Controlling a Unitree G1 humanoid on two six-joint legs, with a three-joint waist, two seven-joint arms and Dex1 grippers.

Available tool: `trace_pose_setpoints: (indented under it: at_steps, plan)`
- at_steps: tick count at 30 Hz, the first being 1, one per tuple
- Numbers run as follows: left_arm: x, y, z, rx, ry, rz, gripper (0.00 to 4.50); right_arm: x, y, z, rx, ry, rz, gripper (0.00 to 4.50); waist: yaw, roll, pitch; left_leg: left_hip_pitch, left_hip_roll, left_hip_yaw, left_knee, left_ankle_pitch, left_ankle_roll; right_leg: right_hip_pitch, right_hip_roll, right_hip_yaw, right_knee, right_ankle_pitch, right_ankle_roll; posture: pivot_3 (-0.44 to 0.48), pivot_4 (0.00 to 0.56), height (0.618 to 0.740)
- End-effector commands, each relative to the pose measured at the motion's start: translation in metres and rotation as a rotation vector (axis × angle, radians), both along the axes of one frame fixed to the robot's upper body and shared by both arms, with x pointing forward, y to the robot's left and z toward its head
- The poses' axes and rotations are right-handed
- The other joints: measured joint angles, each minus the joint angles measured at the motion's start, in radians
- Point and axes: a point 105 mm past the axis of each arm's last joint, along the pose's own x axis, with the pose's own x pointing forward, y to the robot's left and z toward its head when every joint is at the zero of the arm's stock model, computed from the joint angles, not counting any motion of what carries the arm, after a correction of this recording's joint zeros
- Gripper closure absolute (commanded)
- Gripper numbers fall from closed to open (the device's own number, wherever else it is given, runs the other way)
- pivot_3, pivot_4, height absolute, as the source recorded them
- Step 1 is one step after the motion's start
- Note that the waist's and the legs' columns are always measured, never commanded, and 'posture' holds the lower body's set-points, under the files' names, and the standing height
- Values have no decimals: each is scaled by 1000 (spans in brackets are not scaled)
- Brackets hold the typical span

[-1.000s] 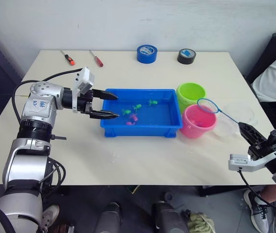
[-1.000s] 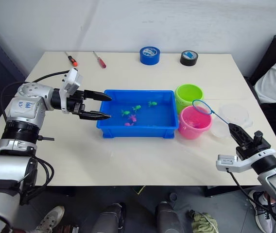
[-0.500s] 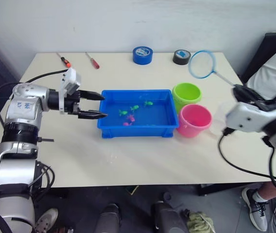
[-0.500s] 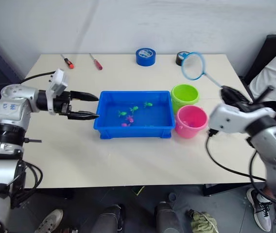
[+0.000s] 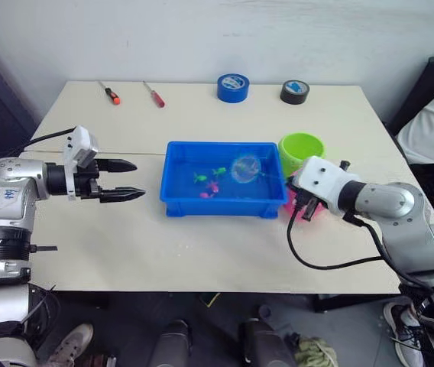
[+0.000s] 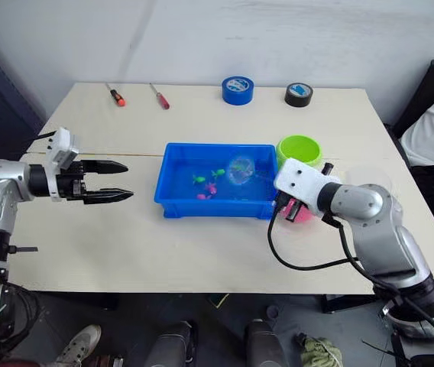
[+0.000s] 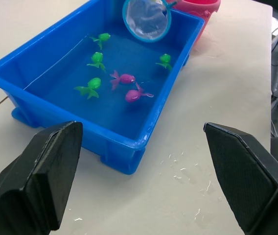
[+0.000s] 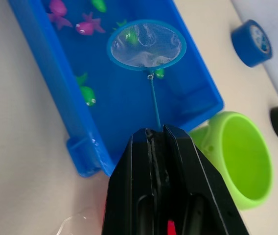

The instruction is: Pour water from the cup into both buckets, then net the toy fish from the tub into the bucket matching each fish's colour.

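Blue tub: right pincer clamps net over it; left pincer agape, empty

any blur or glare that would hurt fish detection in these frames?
Head views: the toy fish in the tub are tiny, soft blobs, and the net hoop looks smeared. Left wrist view: fish sharp, faint water sheen only, droplets glinting on the table. Right wrist view: the fish stay distinct through the water; the net mesh veils one green fish.

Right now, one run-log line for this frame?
right gripper shut on net | net over tub, no fish in it | left gripper open, beside tub
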Motion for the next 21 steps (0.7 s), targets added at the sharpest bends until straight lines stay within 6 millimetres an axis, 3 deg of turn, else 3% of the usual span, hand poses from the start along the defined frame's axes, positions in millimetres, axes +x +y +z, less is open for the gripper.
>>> trace_pose_setpoints:
  at_steps: [1,21]
  plan:
    - [-7,3,16,-21,-66,20,187,4,17,-10,-41,49,52,4500,2,0,0,0,0,0,0,0,0,0,0,0,0,0,0,0,150,734]
    - [-15,1,15,-35,-64,41,187,29,38,-43,-97,82,3,4500,0,0,0,0,0,1,-3,0,0,-2,0,0,-2,0,0,0,150,734]
